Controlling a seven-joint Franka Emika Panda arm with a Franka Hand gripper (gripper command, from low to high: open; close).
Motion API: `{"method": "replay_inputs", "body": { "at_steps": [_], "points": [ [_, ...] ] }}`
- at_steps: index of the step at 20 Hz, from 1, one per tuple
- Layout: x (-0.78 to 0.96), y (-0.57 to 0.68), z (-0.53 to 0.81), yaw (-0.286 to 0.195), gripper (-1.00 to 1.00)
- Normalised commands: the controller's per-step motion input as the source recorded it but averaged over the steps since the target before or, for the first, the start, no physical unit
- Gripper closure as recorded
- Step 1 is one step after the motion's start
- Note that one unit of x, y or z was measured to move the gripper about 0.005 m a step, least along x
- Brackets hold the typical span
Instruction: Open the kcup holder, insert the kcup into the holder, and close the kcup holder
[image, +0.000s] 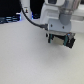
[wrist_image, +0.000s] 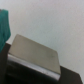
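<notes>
In the exterior view my gripper hangs low over the white table, at the exterior view's right. Dark parts sit around its tips, and the blur hides whether the jaws are open or hold anything. In the wrist view a black boxy body with a flat silver-grey top, which is part of my own gripper, fills the lower part of the picture, very close to the camera. A teal-green shape shows at the picture's edge; I cannot tell whether it is the kcup. No drawer front or pod slot shows.
A black cable runs from the arm toward the back. Dark objects stand along the table's far edge at the exterior view's left.
</notes>
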Motion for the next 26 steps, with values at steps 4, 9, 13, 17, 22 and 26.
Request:
{"method": "replay_inputs", "body": {
  "at_steps": [4,9,13,17,22,26],
  "points": [
    [-0.16,0.48,0.02,0.161,-1.0],
    [-0.18,0.55,0.05,0.135,-1.0],
    [-0.33,0.6,0.05,0.106,-1.0],
    [-0.6,0.6,0.0,0.069,-1.0],
    [-0.79,0.57,0.0,0.04,-1.0],
    [-0.92,0.46,-0.05,0.038,-1.0]
  ]
}}
